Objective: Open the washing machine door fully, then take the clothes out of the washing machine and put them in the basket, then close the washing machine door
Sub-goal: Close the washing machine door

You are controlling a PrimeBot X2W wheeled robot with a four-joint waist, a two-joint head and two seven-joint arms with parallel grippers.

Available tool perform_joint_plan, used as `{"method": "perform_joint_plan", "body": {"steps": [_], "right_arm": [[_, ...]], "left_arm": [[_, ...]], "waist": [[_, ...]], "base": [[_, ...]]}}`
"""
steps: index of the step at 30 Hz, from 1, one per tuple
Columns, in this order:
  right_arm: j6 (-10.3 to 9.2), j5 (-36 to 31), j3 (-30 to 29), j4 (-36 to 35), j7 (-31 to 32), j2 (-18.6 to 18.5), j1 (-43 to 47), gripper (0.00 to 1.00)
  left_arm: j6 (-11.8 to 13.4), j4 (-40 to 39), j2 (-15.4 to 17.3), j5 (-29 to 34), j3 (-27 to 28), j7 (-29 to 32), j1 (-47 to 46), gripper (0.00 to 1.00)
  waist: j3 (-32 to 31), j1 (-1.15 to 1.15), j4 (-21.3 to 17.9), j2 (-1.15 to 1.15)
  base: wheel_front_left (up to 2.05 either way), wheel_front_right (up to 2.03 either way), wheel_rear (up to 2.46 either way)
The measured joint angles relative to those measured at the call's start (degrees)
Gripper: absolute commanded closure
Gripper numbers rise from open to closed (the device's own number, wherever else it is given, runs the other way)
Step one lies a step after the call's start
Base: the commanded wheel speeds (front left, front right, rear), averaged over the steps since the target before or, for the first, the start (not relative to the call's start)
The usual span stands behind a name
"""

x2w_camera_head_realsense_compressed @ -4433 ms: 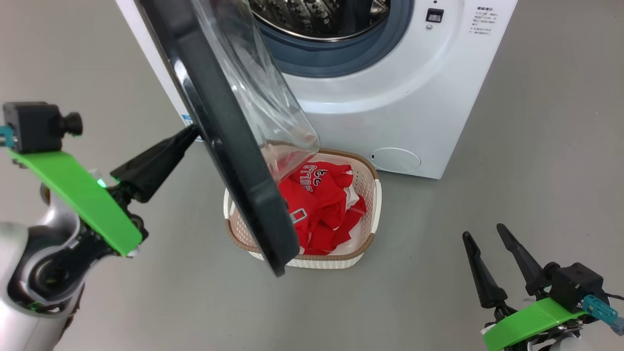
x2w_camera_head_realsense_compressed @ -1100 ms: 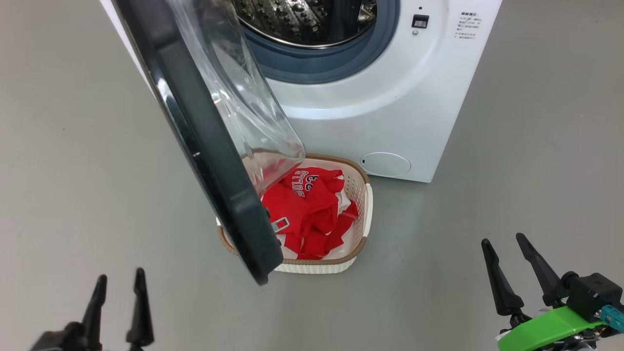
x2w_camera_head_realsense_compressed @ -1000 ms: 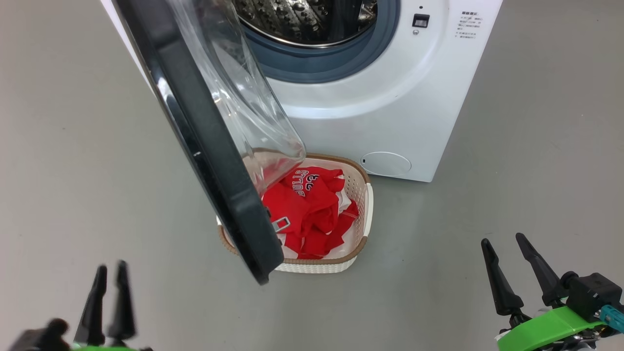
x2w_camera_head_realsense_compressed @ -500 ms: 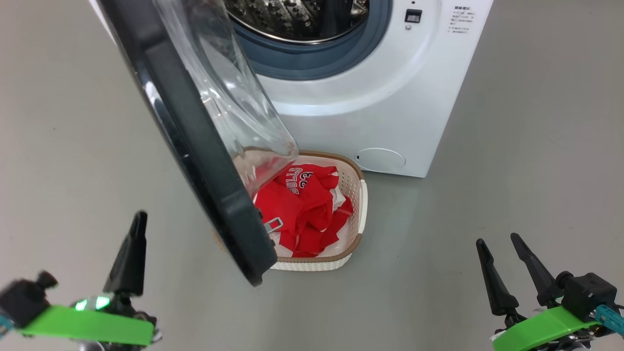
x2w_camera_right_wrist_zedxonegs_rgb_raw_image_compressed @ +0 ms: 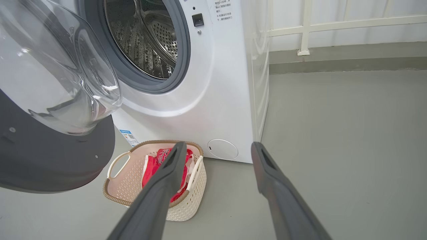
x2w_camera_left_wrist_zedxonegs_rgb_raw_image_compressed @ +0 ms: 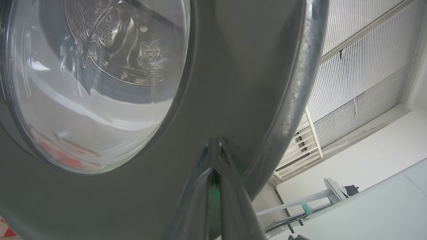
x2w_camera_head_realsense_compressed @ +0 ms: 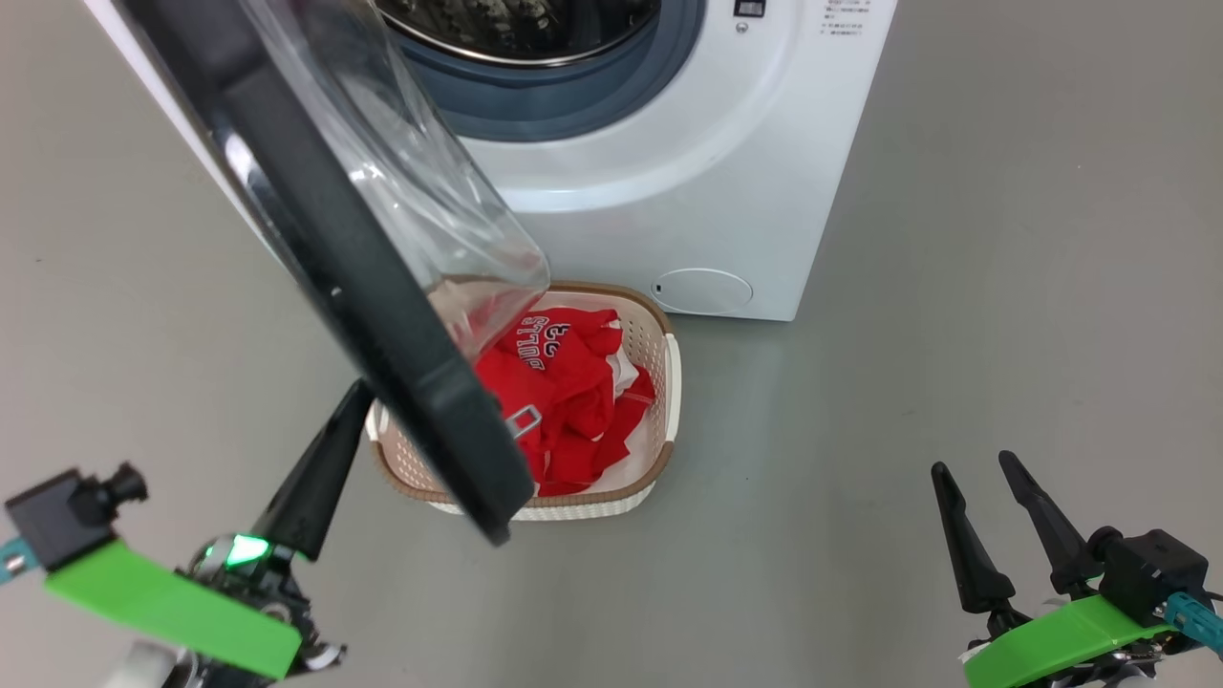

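Washing machine door [x2w_camera_head_realsense_compressed: 315,239], upper left, stands ajar; clenched left hand [x2w_camera_head_realsense_compressed: 354,406] at its glossy rim may skid off when pushing, right hand [x2w_camera_head_realsense_compressed: 975,463] released.

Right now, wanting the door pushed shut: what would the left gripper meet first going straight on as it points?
The washing machine door: the shut left gripper points at its black rim's outer face, seemingly close; contact unclear.

The washing machine door [x2w_camera_head_realsense_compressed: 363,315] is glossy, the basket [x2w_camera_head_realsense_compressed: 573,509] perforated plastic.
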Motion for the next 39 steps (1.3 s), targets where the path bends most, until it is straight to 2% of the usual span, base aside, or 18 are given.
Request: {"method": "perform_joint_plan", "body": {"steps": [11,22,30,35,39], "right_arm": [[0.00,0.1,0.6,-0.2,0.0,0.2,-2.2,0.00],[0.00,0.1,0.0,-0.7,0.0,0.8,-4.5,0.00],[0.00,0.4,-0.4,-0.9,0.0,1.7,-5.9,0.00],[0.00,0.5,-0.7,-1.1,0.0,2.2,-7.3,0.00],[0.01,0.5,-0.8,-1.1,0.0,2.6,-8.3,0.00]], "left_arm": [[0.0,4.7,-2.4,1.8,-6.2,0.8,-11.6,1.00],[0.0,13.3,-6.0,5.8,-9.9,-1.8,-22.8,1.00],[0.0,19.9,-8.8,8.9,-9.6,-2.2,-29.4,1.00],[0.0,23.8,-11.5,12.1,-4.8,-2.5,-33.5,1.00],[0.0,26.4,-13.0,14.8,-3.1,-2.6,-36.3,1.00]], "waist": [[1.9,0.00,-1.8,0.00],[5.1,0.00,-4.9,0.00],[7.4,0.00,-7.3,0.00],[9.4,0.00,-9.0,0.00],[10.8,0.00,-10.4,0.00]], "base": [[0.00,0.00,0.00],[0.00,0.00,0.00],[0.00,0.00,0.00],[0.00,0.00,0.00],[0.00,0.00,0.00]]}}
